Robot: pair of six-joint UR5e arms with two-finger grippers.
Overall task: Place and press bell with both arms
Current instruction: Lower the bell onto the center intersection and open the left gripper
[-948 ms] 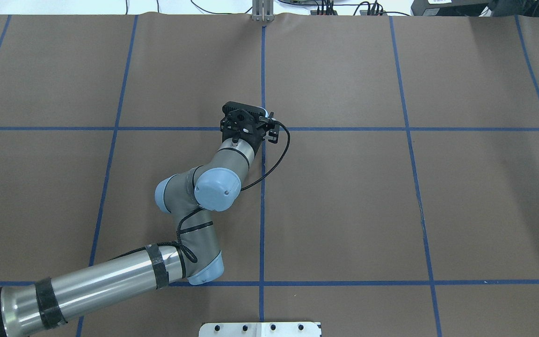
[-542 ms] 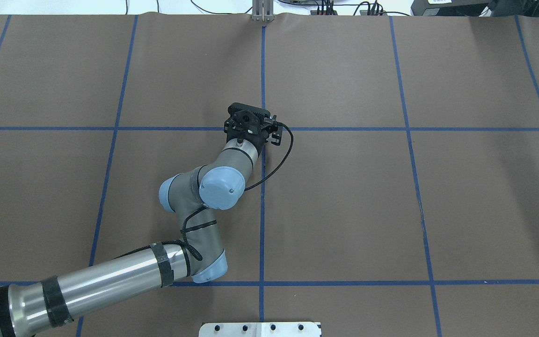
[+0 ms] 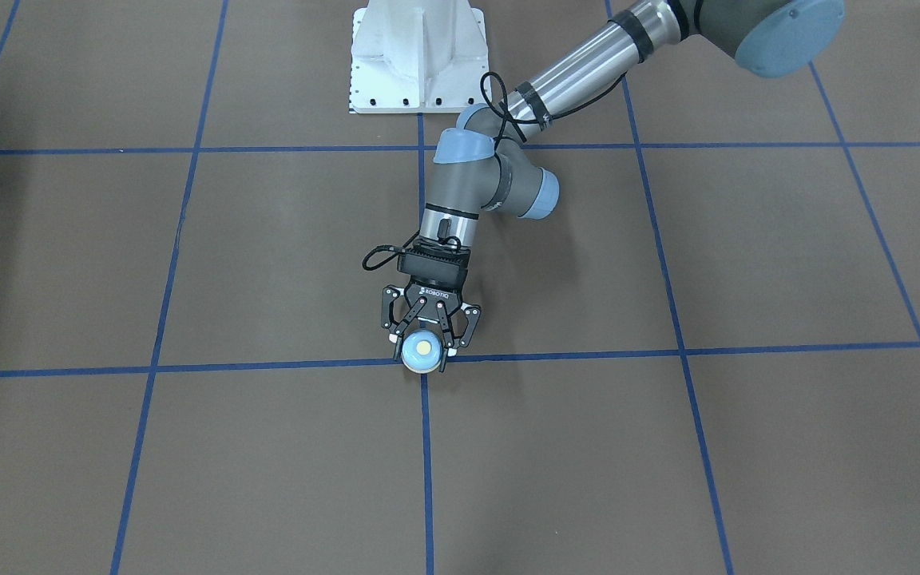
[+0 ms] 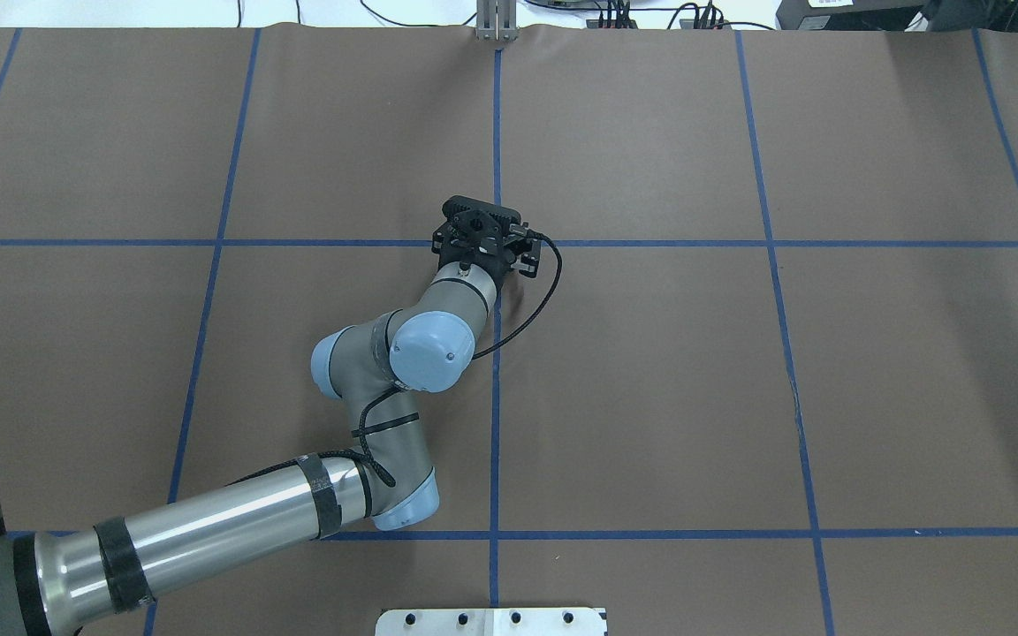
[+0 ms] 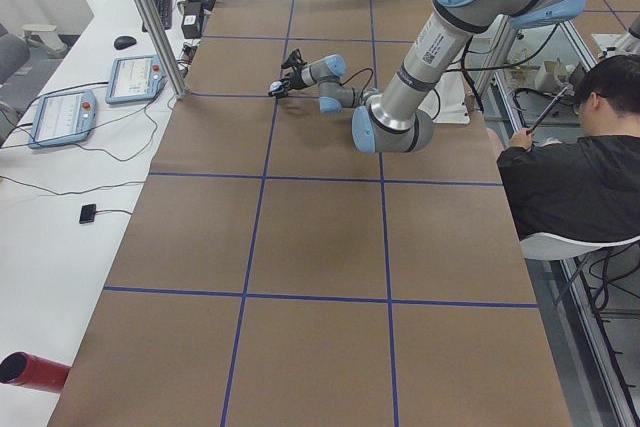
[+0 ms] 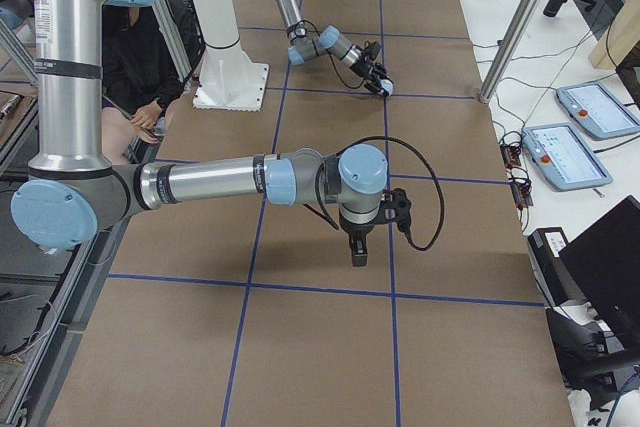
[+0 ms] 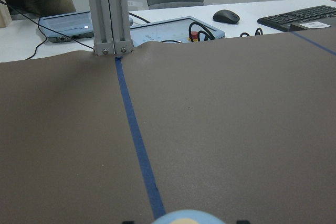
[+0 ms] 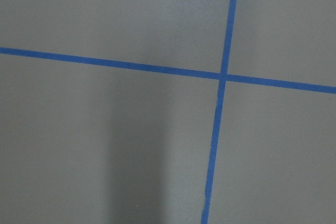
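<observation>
The light-blue bell [image 3: 422, 349] with its cream button is held between the fingers of my left gripper [image 3: 422, 356], which is shut on it. It is low over the brown table at a crossing of blue tape lines; I cannot tell whether it touches. In the left wrist view only the bell's top [image 7: 184, 217] shows at the bottom edge. In the overhead view the left gripper [image 4: 482, 219] hides the bell. My right gripper [image 6: 358, 249] points down above the table near another tape crossing, far from the bell; I cannot tell whether it is open or shut.
The white pedestal base [image 3: 416, 56] stands at the robot's side of the table. An aluminium post [image 4: 496, 22] stands at the far edge, with control pendants [image 7: 173, 29], a mouse and a keyboard on the desk behind. A person [image 5: 570, 157] sits beside the table.
My left arm has moved a little to the right in the overhead view, carrying the bell with it. The gripper has stayed shut.
</observation>
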